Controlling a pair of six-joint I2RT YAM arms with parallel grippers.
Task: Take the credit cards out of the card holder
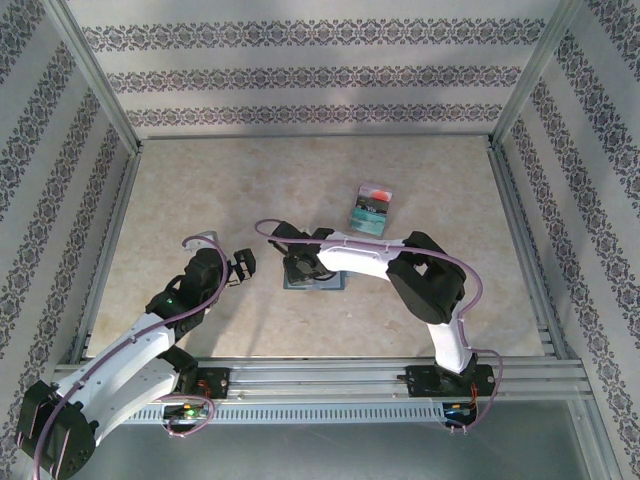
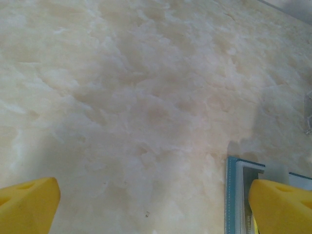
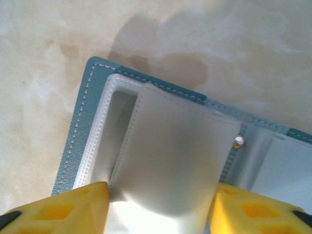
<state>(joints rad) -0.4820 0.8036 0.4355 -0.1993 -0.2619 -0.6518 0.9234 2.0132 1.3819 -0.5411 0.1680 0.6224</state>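
The teal-blue card holder [image 1: 331, 285] lies open on the table, its frosted clear sleeves [image 3: 170, 151] fanned up from the cover [image 3: 78, 136]. My right gripper [image 1: 300, 268] is down on it. The yellow fingers [image 3: 78, 204] press both side edges of one raised sleeve, which bows between them; no card shows in it. The credit cards [image 1: 371, 208], red-orange, teal and dark, lie stacked further back on the right. My left gripper [image 1: 243, 265] hovers open just left of the holder, whose edge [image 2: 233, 195] sits by its right finger [image 2: 280, 204].
A metal snap stud [image 3: 238, 142] sits at the holder's spine. Bare marble-patterned tabletop [image 1: 200, 200] spreads left and behind the holder. Aluminium frame rails [image 1: 520, 230] and patterned walls close in the table.
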